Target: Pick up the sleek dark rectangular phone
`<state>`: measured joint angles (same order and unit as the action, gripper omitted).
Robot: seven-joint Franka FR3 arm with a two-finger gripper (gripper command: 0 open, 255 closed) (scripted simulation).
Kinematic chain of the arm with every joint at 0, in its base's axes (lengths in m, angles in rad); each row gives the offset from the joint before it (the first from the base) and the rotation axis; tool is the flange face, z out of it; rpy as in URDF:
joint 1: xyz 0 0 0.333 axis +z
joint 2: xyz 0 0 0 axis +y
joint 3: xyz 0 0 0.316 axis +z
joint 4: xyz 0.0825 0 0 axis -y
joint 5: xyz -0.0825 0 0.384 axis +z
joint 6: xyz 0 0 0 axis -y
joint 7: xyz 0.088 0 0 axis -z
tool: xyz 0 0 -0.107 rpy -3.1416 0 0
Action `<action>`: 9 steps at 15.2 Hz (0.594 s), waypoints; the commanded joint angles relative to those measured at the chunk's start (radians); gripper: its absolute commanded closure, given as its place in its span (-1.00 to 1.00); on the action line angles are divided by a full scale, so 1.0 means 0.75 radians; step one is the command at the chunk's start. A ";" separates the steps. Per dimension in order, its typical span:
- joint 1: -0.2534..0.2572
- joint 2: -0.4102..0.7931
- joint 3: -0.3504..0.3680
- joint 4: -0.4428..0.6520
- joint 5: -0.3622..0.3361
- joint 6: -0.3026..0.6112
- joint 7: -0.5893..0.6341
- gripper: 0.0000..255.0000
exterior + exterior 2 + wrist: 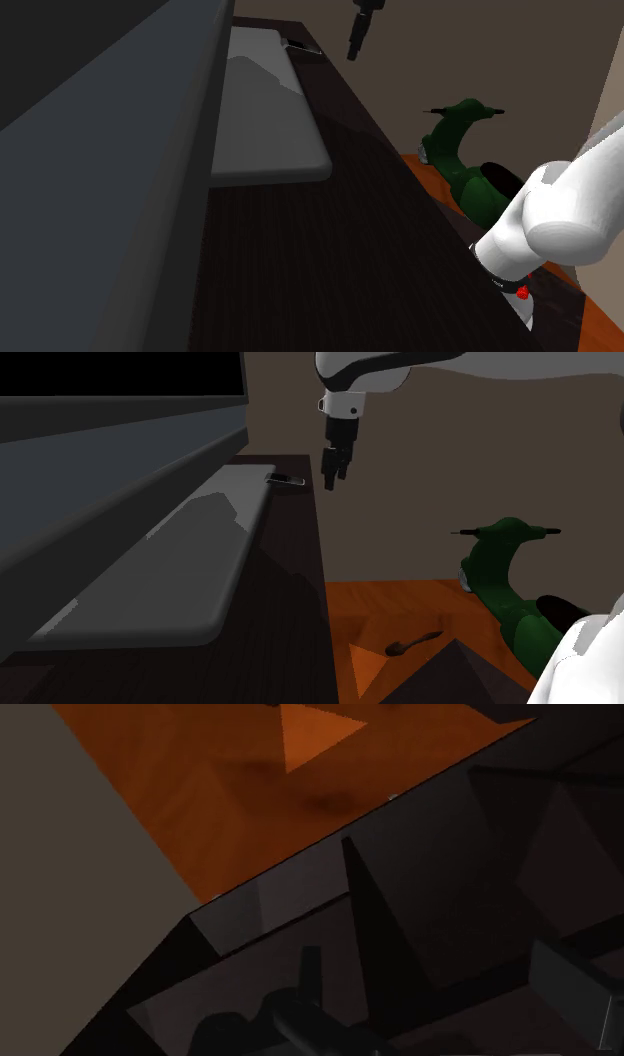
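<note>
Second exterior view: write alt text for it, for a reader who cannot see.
The black gripper hangs in the air just right of a small dark phone lying at the far end of a dark tabletop, not touching it. A long grey slab lies along the tabletop, and a green scooter stands on the orange floor at right.

This looked like a home's room. A green scooter [500,567] stood on orange flooring [390,604] beside the dark table [290,607].
</note>
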<state>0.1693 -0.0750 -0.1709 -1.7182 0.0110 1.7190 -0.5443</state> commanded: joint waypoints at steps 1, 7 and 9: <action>0.013 0.083 0.006 0.107 0.027 -0.006 -0.066 -1.00; 0.029 0.354 0.039 0.502 0.107 -0.079 -0.247 -1.00; 0.030 0.454 0.055 0.662 0.131 -0.121 -0.299 -1.00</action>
<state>0.1878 0.2252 -0.1376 -1.2885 0.1006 1.6474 -0.7525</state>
